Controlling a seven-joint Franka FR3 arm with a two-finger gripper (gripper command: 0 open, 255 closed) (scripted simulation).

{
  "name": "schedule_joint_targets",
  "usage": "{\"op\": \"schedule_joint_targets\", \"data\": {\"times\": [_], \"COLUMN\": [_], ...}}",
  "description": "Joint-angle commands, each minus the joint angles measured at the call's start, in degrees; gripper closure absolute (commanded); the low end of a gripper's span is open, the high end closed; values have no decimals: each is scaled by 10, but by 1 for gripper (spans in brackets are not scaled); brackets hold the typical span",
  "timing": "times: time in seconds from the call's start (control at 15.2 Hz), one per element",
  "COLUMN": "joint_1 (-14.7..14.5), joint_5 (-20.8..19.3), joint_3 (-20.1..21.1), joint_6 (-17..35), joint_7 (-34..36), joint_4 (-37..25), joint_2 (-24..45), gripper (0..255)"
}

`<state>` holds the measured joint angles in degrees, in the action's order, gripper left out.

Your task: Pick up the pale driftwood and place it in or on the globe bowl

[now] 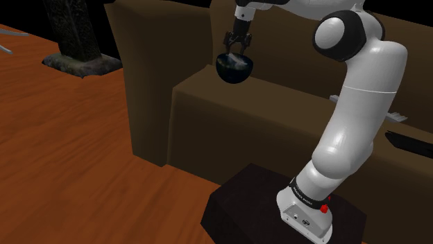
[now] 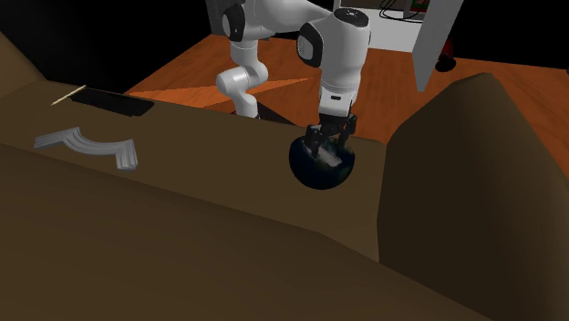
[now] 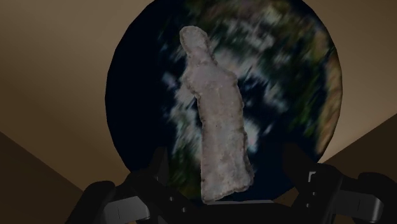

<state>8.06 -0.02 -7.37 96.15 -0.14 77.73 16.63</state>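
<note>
Pale grey wood is what we are watching first in the shoulder view. The driftwood [image 1: 239, 62] is lying inside the bowl [image 1: 225, 71], straight beneath the gripper [image 1: 237, 46], which is hanging just above the rim. The bowl is sitting on a brown sofa [image 1: 229, 125]. From here we are not making out whether the fingers are touching the wood.

In the second exterior view we are finding the same stack: gripper [image 2: 330, 144] above, driftwood [image 2: 335, 157] just under its tips, and the dark bowl [image 2: 305, 171] cupping the wood on the sofa [image 2: 182, 246].

In the wrist view we are looking along the fingers [image 3: 162, 168]. The gripper [image 3: 228, 159] is standing open, with a gap showing on each side between finger and wood, so we are judging that it is gripping nothing. The driftwood [image 3: 216, 121] is lying against the earth-patterned inside of the bowl [image 3: 286, 83]. Its near end is sitting between the fingers, and its long axis is running away from the gripper, crosswise to the line joining the two fingers.

We are reading the placing as done. What is mattering for the coming move is that the wood is lying directly below and between the spread fingers. A straight rise should clear it, while sideways drift could knock its near end.
</note>
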Motion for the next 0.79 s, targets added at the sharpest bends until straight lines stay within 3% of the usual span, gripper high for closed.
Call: {"op": "schedule_joint_targets", "data": {"times": [0.0,0.26,0.73], "joint_1": [0,2,2], "joint_5": [0,3,3], "joint_3": [0,0,0], "joint_6": [0,-84,-84], "joint_7": [0,-1,-1], "joint_4": [0,-106,-106], "joint_2": [0,22,22], "gripper": [0,0,0]}}
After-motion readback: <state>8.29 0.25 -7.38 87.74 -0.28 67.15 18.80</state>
